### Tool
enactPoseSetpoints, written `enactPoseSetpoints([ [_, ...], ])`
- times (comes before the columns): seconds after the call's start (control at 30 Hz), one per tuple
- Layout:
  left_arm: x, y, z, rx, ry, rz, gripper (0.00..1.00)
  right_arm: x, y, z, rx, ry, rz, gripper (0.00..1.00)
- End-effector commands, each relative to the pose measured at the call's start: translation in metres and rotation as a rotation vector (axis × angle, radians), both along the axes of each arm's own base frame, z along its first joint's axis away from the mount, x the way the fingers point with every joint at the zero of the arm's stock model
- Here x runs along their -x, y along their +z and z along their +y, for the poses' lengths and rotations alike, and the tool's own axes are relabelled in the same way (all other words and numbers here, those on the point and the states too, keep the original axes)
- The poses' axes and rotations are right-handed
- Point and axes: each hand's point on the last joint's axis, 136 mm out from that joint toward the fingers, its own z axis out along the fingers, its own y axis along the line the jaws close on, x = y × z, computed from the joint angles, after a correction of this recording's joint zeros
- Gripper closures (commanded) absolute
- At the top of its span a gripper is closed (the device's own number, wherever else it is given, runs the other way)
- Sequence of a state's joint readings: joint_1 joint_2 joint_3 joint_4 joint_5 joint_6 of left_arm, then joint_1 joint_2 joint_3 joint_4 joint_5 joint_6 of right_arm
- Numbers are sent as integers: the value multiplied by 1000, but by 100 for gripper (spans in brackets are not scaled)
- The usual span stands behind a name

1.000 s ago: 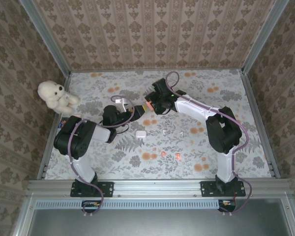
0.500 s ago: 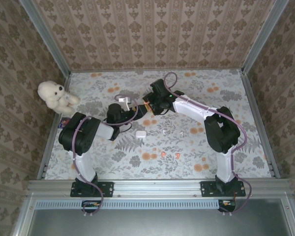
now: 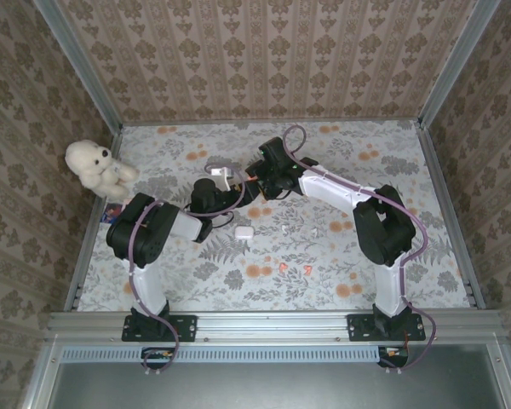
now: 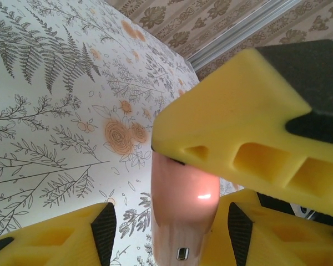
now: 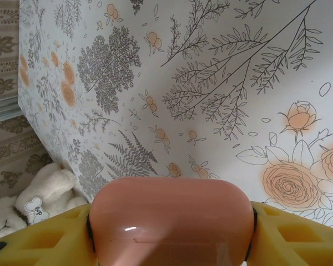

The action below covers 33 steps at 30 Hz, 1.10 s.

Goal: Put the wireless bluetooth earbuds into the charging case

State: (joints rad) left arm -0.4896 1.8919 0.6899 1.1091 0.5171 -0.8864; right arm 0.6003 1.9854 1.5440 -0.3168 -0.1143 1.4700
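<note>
A salmon-pink charging case is held above the table, my right gripper shut on its two ends. From the top it shows at mid-table, with the right gripper behind it. My left gripper straddles the case's lower part; its jaws are open, with a gap on the left side. One finger of the right gripper crosses above. Two white earbuds lie right of a shut white case. Two orange-red earbuds lie nearer the bases.
A white teddy bear sits at the table's far left by the metal frame rail. The patterned back wall stands well behind both grippers. The floral tablecloth lies bare at the right.
My left gripper has moved rightward to the pink case, and its jaws have narrowed around it. The right gripper has shifted slightly left with the case.
</note>
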Motion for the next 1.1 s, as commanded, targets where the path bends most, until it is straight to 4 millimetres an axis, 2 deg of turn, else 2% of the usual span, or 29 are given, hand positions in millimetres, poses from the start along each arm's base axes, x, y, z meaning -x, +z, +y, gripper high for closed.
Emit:
enactPoseSetpoints([
  [0.0, -6, 7, 0, 12, 17, -46, 43, 0, 4, 8, -25, 10, 4, 46],
  [0.27, -12, 10, 8, 15, 54, -53, 52, 3, 2, 6, -20, 8, 8, 46],
  [0.67, -16, 12, 9, 28, 62, -56, 55, 4, 2, 10, -26, 16, 6, 46],
  [0.83, -16, 11, 9, 31, 63, -53, 62, 4, 1, 10, -27, 13, 7, 46],
  [1.07, -16, 10, 8, 40, 62, -48, 77, 4, 2, 11, -31, 12, 6, 46],
])
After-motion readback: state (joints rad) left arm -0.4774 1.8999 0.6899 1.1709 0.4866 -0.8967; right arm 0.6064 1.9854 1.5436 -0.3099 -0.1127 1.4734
